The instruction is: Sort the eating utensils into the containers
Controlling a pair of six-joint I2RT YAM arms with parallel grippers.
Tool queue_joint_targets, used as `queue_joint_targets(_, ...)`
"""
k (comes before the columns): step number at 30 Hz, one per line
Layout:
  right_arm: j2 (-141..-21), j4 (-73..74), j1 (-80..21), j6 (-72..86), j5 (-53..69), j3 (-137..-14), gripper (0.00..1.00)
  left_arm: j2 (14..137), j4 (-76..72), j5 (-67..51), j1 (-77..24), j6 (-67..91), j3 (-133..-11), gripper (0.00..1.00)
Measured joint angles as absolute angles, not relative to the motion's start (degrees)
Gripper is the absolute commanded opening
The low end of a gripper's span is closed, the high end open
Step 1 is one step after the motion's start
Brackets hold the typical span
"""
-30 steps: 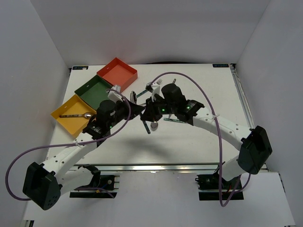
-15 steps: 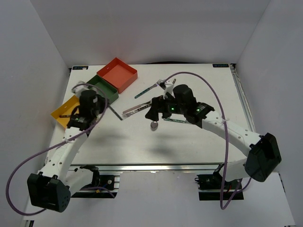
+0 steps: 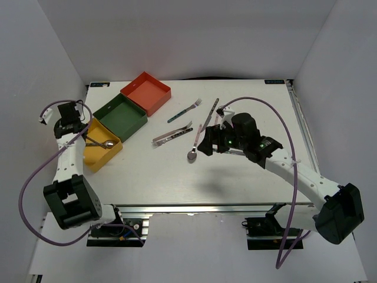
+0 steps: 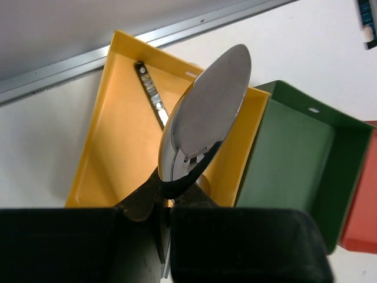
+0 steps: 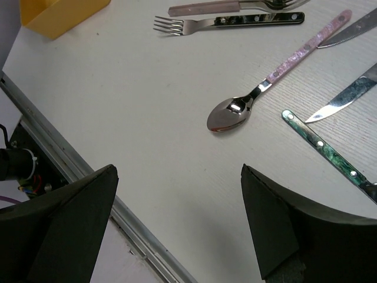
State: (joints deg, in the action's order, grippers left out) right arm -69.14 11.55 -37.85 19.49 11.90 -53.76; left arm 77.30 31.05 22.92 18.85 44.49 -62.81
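My left gripper [image 4: 165,194] is shut on the neck of a shiny spoon [image 4: 206,118], whose bowl sticks up over the yellow tray [image 4: 112,147]. In the top view this gripper [image 3: 79,127] hangs at the yellow tray's [image 3: 94,158] left edge. Another spoon [image 3: 103,143] lies in that tray. My right gripper [image 5: 177,218] is open and empty above bare table, just short of a pink-handled spoon [image 5: 235,112]. Beyond it lie a fork [image 5: 224,22], a knife [image 5: 347,97] and a teal-handled utensil [image 5: 324,150]. The green tray [image 3: 121,116] and the red tray [image 3: 146,92] hold nothing.
More cutlery is spread over the middle of the table: a fork [image 3: 184,111] and a knife [image 3: 212,109] towards the back. The table's metal front rail [image 5: 88,177] runs well clear of my right gripper. White walls stand close on the left and right.
My left arm has swung from the table's middle out to the yellow tray, carrying the spoon. My right gripper has opened and drawn back to the right, uncovering the cutlery.
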Motion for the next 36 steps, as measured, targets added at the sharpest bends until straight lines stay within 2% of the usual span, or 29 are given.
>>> queue_joint_targets(6, -69.2, 11.9, -37.1, 18.6, 12.1, -52.6, 0.89, 83.1, 30.1, 21.5, 19.7, 45.7, -63.4, 0.00)
queue_joint_targets(7, -69.4, 11.9, -37.1, 18.5, 12.2, -52.6, 0.89, 84.1, 29.7, 21.2, 19.7, 46.2, -63.4, 0.04)
queue_joint_targets(8, -69.6, 11.8, -37.1, 18.5, 12.3, -52.6, 0.89, 84.9, 29.3, 20.8, 19.7, 46.6, -63.4, 0.11)
queue_joint_targets(9, -69.9, 11.8, -37.1, 18.3, 12.4, -52.6, 0.89, 85.6, 28.7, 20.3, 19.7, 47.0, -63.4, 0.30)
queue_joint_targets(11, -70.5, 11.8, -37.1, 17.9, 12.5, -52.6, 0.89, 86.7, 27.6, 19.4, 19.7, 47.5, -63.1, 0.49)
queue_joint_targets(14, -71.5, 11.8, -37.1, 17.3, 12.7, -52.6, 0.89, 86.4, 25.2, 18.6, 19.7, 49.0, -61.3, 0.53)
queue_joint_targets(15, -71.9, 11.8, -37.1, 17.3, 12.8, -52.6, 0.89, 86.0, 24.5, 18.5, 19.7, 49.3, -60.6, 0.56)
queue_joint_targets(16, -72.5, 11.7, -37.1, 17.1, 12.8, -52.6, 0.89, 85.6, 23.9, 18.4, 19.7, 49.5, -59.8, 0.65)
queue_joint_targets(18, -73.9, 11.6, -37.1, 16.9, 12.9, -52.6, 0.89, 84.9, 23.8, 18.2, 19.7, 50.0, -59.2, 0.72)
queue_joint_targets(23, -79.4, 11.4, -37.1, 16.1, 13.1, -53.1, 0.89, 82.3, 23.4, 17.8, 19.7, 50.7, -58.7, 0.79)
queue_joint_targets(26, -83.3, 11.2, -37.1, 16.1, 13.6, -54.0, 0.89, 80.1, 23.4, 17.8, 19.7, 50.7, -58.5, 0.80)
queue_joint_targets(29, -86.0, 10.5, -37.1, 16.1, 14.1, -54.4, 0.89, 78.5, 23.4, 16.6, 19.8, 49.7, -58.5, 0.80)
queue_joint_targets(32, -87.4, 10.2, -37.1, 16.1, 14.4, -54.7, 0.89, 76.6, 23.4, 13.6, 19.7, 48.4, -58.5, 0.74)
queue_joint_targets(36, -87.7, 9.1, -37.4, 16.6, 14.9, -55.0, 0.89, 71.9, 22.1, 10.6, 18.5, 47.5, -55.2, 0.74)
